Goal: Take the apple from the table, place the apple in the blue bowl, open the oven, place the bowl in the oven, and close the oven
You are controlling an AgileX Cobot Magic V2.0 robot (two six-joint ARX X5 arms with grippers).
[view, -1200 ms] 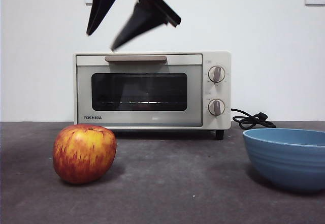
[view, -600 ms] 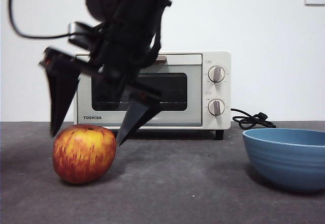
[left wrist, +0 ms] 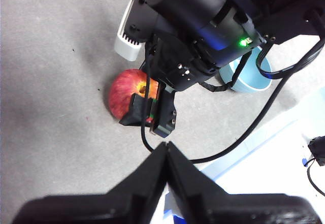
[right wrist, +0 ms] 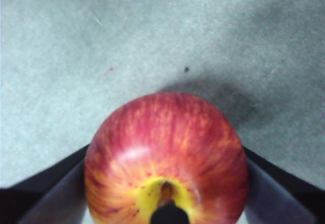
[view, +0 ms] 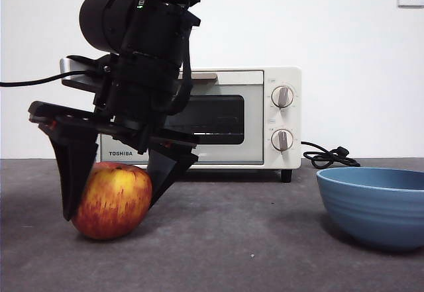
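Dropped from above the oven (view: 199,116) a second ago to table (view: 265,252) level now, with the right gripper (view: 112,196) spread wide and straddling the apple (view: 111,200), one jaw on each flank. Half a second back, tips only level with the fruit's top; now well down its sides, close against the skin, though no telling from here whether actually pressing. Apple itself unmoved, resting on the table in front of the oven's lower left corner, well apart from the blue bowl (view: 374,206) off to the right. Judged as the end of the reach for the first step: a squeeze and a lift seemingly all that is needed before carrying across to the bowl; oven door shut, untouched. From the right wrist camera, stem hollow of the apple (right wrist: 166,160) dead centre between the two jaws, dark blades at either side, something hidden by the arm's bulk in the front view. From the left wrist camera, left gripper (left wrist: 166,150) pressed together, holding nothing, hanging high and away, looking down on the other arm, the apple (left wrist: 129,93) and a sliver of bowl (left wrist: 249,79) beyond
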